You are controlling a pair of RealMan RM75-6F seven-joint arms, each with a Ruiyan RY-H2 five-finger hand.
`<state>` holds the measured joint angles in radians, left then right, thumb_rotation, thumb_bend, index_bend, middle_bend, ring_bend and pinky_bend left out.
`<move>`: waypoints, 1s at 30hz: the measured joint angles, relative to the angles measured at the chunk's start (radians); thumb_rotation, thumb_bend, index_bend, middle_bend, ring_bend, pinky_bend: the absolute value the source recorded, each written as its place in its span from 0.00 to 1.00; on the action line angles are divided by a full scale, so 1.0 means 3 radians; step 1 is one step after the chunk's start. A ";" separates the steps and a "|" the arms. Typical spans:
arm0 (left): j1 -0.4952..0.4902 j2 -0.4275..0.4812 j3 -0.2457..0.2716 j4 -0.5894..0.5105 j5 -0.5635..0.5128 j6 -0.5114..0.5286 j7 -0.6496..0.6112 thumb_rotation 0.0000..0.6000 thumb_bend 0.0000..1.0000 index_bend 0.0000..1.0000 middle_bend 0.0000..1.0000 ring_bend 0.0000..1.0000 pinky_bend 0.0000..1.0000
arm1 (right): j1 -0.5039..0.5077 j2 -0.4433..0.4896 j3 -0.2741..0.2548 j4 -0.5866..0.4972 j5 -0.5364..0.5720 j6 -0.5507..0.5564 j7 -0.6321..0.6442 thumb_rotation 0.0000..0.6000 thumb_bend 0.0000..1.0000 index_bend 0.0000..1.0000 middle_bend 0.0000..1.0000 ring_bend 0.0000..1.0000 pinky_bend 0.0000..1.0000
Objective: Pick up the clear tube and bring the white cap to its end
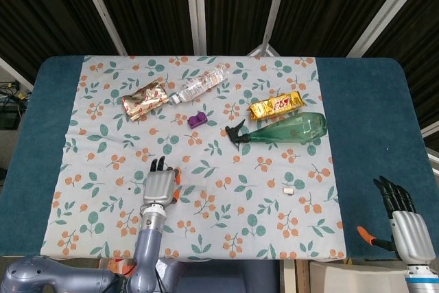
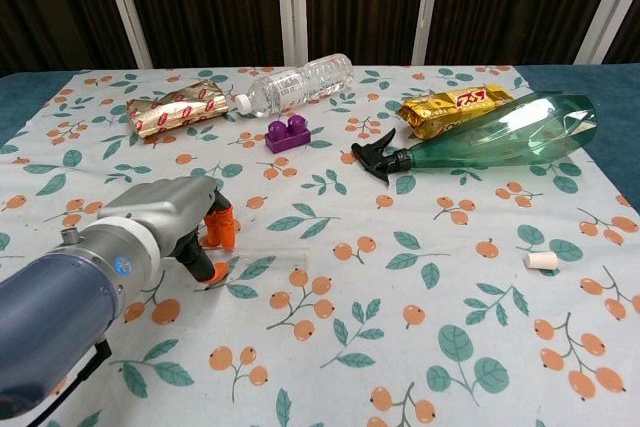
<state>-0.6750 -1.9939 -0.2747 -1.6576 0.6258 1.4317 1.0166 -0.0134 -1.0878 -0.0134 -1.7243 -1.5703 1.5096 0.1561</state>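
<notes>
The left robot hand (image 2: 185, 222) hovers low over the tabletop (image 2: 420, 347), orange-tipped fingers (image 2: 222, 232) apart, straddling one end of the clear slender plastic tube (image 2: 268, 250), apparently lining up a grasp. The small white cylindrical cap (image 2: 540, 260) lies far to its right. The right robot hand (image 1: 406, 221) rests idle, fingers spread.

This looks like a robot test station in a lab or workshop rather than a home. A dark blue felt-covered table (image 1: 363, 108) carries a floral-print cloth with orange berries and green leaves (image 1: 226, 217), and unrelated items lie scattered on it: a clear plastic water bottle (image 1: 199, 84), a green plastic spray bottle (image 1: 285, 129), a gold foil snack packet (image 1: 276, 104), a purple toy brick (image 1: 197, 119). Behind the table hang dark corrugated panels (image 1: 144, 5) framed by bare aluminium struts (image 1: 195, 5).
</notes>
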 measured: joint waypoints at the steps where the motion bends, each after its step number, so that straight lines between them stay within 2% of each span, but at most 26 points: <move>1: -0.0001 0.0000 0.0001 -0.0002 0.0007 0.0003 -0.0006 1.00 0.58 0.56 0.36 0.04 0.00 | 0.0000 0.0000 0.0000 0.0000 -0.0001 0.0001 0.0001 1.00 0.22 0.00 0.00 0.00 0.00; 16: -0.0006 0.0151 -0.0089 -0.0176 0.0201 -0.0018 -0.0245 1.00 0.59 0.57 0.38 0.04 0.00 | -0.0005 -0.0007 0.0003 0.0006 -0.0012 0.0019 -0.0005 1.00 0.23 0.00 0.00 0.00 0.00; 30: 0.0122 0.0516 -0.0067 -0.0333 0.0596 -0.0286 -0.0972 1.00 0.59 0.61 0.45 0.04 0.00 | -0.0010 -0.0024 0.0004 0.0012 -0.0026 0.0036 -0.0054 1.00 0.23 0.00 0.00 0.00 0.00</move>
<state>-0.6384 -1.8390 -0.2948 -1.7575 0.8047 1.3460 0.7251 -0.0164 -1.0950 -0.0122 -1.7207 -1.5781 1.5205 0.1398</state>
